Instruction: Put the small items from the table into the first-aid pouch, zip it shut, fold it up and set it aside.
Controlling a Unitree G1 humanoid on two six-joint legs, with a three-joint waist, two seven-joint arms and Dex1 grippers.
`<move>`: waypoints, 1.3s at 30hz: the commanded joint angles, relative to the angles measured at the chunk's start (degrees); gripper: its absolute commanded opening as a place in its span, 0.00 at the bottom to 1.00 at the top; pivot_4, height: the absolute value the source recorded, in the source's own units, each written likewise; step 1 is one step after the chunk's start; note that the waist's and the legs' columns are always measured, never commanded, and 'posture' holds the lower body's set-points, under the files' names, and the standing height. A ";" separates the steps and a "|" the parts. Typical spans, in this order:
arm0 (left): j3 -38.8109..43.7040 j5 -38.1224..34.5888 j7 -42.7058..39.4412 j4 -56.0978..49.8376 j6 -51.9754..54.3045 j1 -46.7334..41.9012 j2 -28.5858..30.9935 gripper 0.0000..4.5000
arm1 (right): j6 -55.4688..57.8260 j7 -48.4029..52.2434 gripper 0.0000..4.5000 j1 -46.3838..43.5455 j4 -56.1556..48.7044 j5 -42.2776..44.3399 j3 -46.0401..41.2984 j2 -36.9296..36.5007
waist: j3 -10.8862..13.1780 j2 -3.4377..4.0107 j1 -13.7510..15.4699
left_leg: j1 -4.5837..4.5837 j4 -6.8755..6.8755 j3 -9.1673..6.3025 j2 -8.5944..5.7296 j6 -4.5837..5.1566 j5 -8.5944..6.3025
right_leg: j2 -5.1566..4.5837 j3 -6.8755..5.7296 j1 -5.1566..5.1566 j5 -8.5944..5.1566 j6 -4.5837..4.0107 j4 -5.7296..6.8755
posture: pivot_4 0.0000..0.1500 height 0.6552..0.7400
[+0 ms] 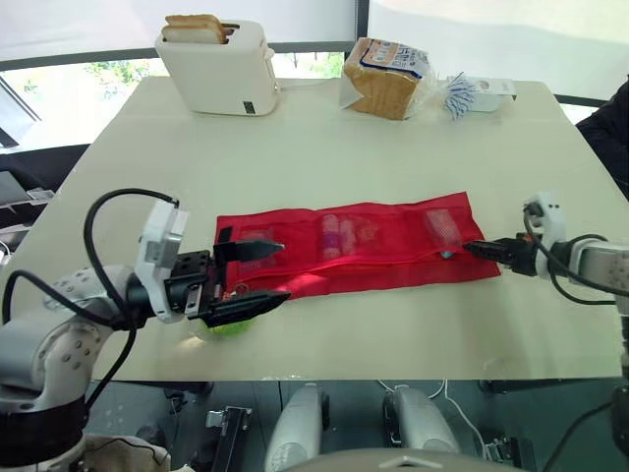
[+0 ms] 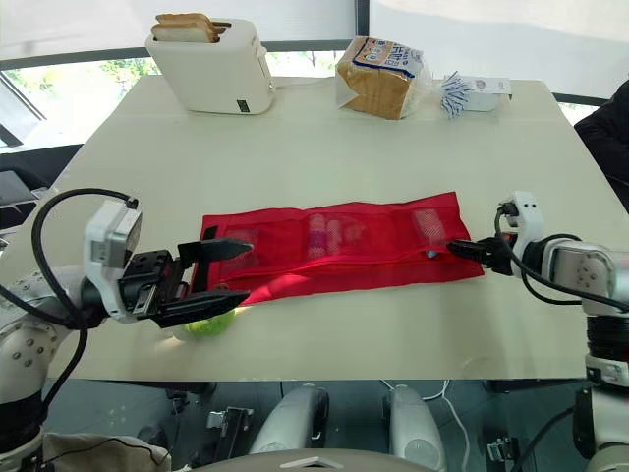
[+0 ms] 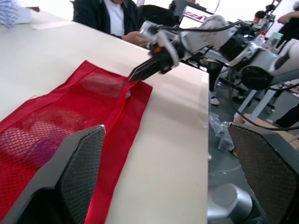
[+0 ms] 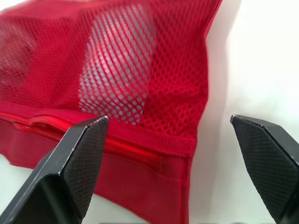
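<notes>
A red pouch (image 1: pixel 393 258) lies flat in the middle of the white table (image 1: pixel 324 147), a bit toward 6 o'clock. It is long and runs from 9 o'clock to 3 o'clock. Small things sit in its net pockets. Something pink (image 1: pixel 339 234) is in the middle pocket, and something pale (image 1: pixel 439 226) is in the pocket at the 3 o'clock end. The zip runs along the pouch under the pockets. A little grey zip pull (image 1: pixel 445 254) sits near the 3 o'clock end. The red flap below the zip is rumpled near the 9 o'clock end.

The left gripper (image 1: pixel 285 270) is at the 9 o'clock end of the pouch. Its fingers (image 3: pixel 79 158) are spread wide and hold nothing. One finger is over the end pocket. The other is over a green round thing (image 1: pixel 231 323) that lies just beside the pouch, near the table edge at 7 o'clock. It is hard to tell if that finger touches it.

The right gripper (image 1: pixel 470 246) is at the 3 o'clock end and points toward 9 o'clock. Its tip is just beside the zip pull. In the right wrist view its fingers (image 4: pixel 79 158) stand apart, with the pouch's end in front of them.

At 11 o'clock stands a white toaster (image 1: pixel 218 69) with bread slices (image 1: pixel 197 27) sticking out. At 1 o'clock are a bread bag (image 1: pixel 385 77), a blue-and-white packet (image 1: pixel 455 95) and a white box (image 1: pixel 488 93). A person (image 3: pixel 112 16) in a dark jacket sits past the 3 o'clock side.
</notes>
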 commanded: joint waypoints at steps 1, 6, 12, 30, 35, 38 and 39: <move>1.10 -2.85 1.42 -2.28 -0.86 -0.14 0.37 1.00 | 0.80 -0.14 1.00 -1.28 -0.39 1.37 -0.37 2.24 | -0.02 -0.03 -0.13 | 0.00 0.00 0.00 0.01 0.00 0.00 | 0.02 0.00 0.00 0.00 0.00 0.00 | 1.00 1.00; -0.53 -3.83 2.90 -1.81 -2.22 -1.44 -0.64 1.00 | 4.05 -0.66 0.52 -0.36 -5.46 4.84 -3.72 4.22 | 0.00 0.00 -0.46 | 0.01 -0.04 -0.01 0.02 0.00 0.00 | 0.05 0.01 -0.03 0.00 0.00 0.02 | 1.00 1.00; -7.51 -1.49 4.40 1.27 -5.18 -6.81 -4.88 1.00 | 3.68 -9.61 0.01 2.43 -9.12 3.41 -10.97 7.02 | 0.00 -0.01 -0.19 | -0.01 -0.02 0.02 -0.04 0.00 0.00 | 0.04 0.02 -0.02 0.00 0.00 0.01 | 1.00 1.00; -14.70 4.63 7.84 9.12 -7.34 -16.10 -7.65 1.00 | -18.95 2.66 0.16 14.28 1.94 -6.65 -14.99 -15.32 | 0.01 0.04 -0.42 | 0.08 -0.07 0.26 0.00 0.09 -0.05 | 0.14 0.21 -0.02 0.00 0.00 -0.03 | 1.00 1.00; -15.07 10.04 14.53 13.39 -7.03 -15.55 -8.68 1.00 | -31.97 14.59 0.66 31.04 -14.15 -3.35 -29.22 -13.71 | 0.02 0.12 0.42 | 0.06 -0.01 0.27 -0.03 0.09 -0.06 | 0.08 0.24 -0.01 0.00 0.03 -0.03 | 1.00 1.00; -14.60 11.23 19.64 17.13 -2.71 -16.23 -8.60 1.00 | -35.20 18.96 0.79 37.30 -25.02 0.71 -36.94 -11.03 | 0.01 0.11 0.64 | 0.07 -0.01 0.26 -0.01 0.10 -0.06 | 0.10 0.24 0.01 -0.01 0.05 -0.04 | 1.00 1.00; -14.99 11.51 20.81 18.78 -0.27 -16.68 -7.99 1.00 | -34.58 19.26 0.79 38.52 -28.32 2.05 -38.33 -10.91 | 0.02 0.10 0.59 | 0.07 -0.02 0.24 0.01 0.09 -0.06 | 0.10 0.22 0.01 -0.01 0.06 -0.04 | 1.00 1.00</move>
